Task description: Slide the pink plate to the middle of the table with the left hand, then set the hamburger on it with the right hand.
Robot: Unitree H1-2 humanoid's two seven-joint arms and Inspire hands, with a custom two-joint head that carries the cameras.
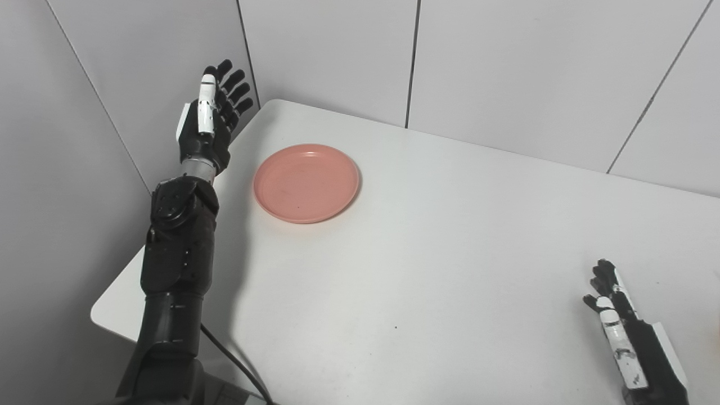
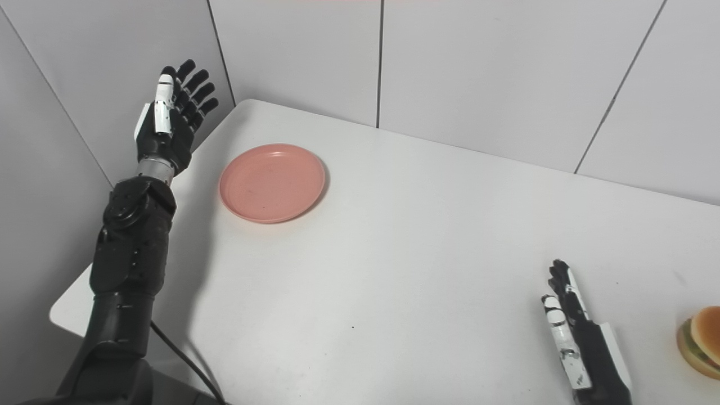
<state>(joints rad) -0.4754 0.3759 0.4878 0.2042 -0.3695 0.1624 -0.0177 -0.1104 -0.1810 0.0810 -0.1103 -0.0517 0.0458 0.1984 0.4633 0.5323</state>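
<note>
A pink plate (image 1: 306, 182) lies empty on the white table (image 1: 439, 270), toward its far left. My left hand (image 1: 211, 115) is open with fingers spread, raised over the table's left edge, to the left of the plate and apart from it. My right hand (image 1: 619, 320) is open and empty, low over the table's near right part. A hamburger (image 2: 702, 341) sits on the table at the right edge of the right eye view, to the right of my right hand (image 2: 574, 332) and apart from it. It is outside the left eye view.
Grey panel walls (image 1: 506, 67) stand close behind and to the left of the table. A black cable (image 1: 236, 365) hangs by the left arm at the table's near left edge.
</note>
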